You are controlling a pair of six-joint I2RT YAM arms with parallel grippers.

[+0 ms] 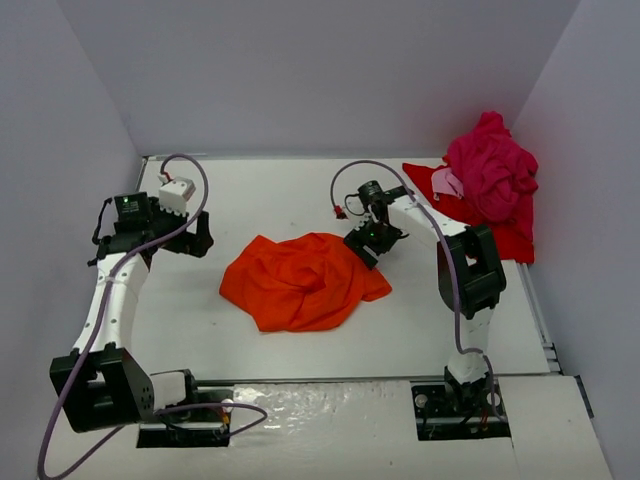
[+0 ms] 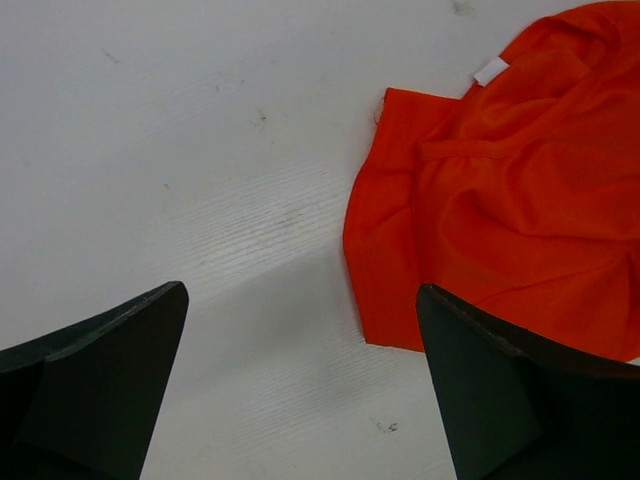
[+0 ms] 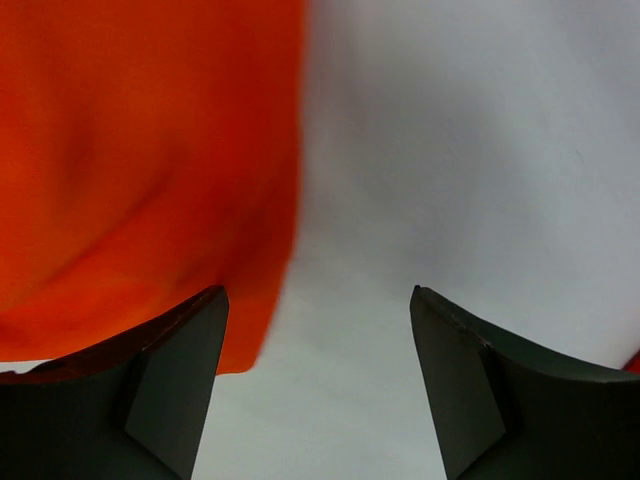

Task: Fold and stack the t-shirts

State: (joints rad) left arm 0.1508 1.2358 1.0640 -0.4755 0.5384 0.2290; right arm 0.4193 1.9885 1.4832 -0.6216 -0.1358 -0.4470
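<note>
An orange-red t-shirt [image 1: 300,285] lies crumpled in the middle of the white table. My right gripper [image 1: 362,248] hovers open at its back right edge. In the right wrist view the cloth [image 3: 140,150] fills the left side and its edge hangs beside the left finger, with nothing between the jaws [image 3: 318,290]. My left gripper [image 1: 203,236] stands open over bare table left of the shirt. The left wrist view shows the shirt's hem [image 2: 500,200] and a white label [image 2: 491,71] beyond the jaws [image 2: 302,287]. A magenta-pink t-shirt [image 1: 490,175] sits bunched on a flat red t-shirt [image 1: 505,240] at the back right.
Grey walls [image 1: 300,70] close in the table at the back and on both sides. A metal rail [image 1: 330,382] runs along the near edge by the arm bases. Purple cables [image 1: 190,165] loop over both arms.
</note>
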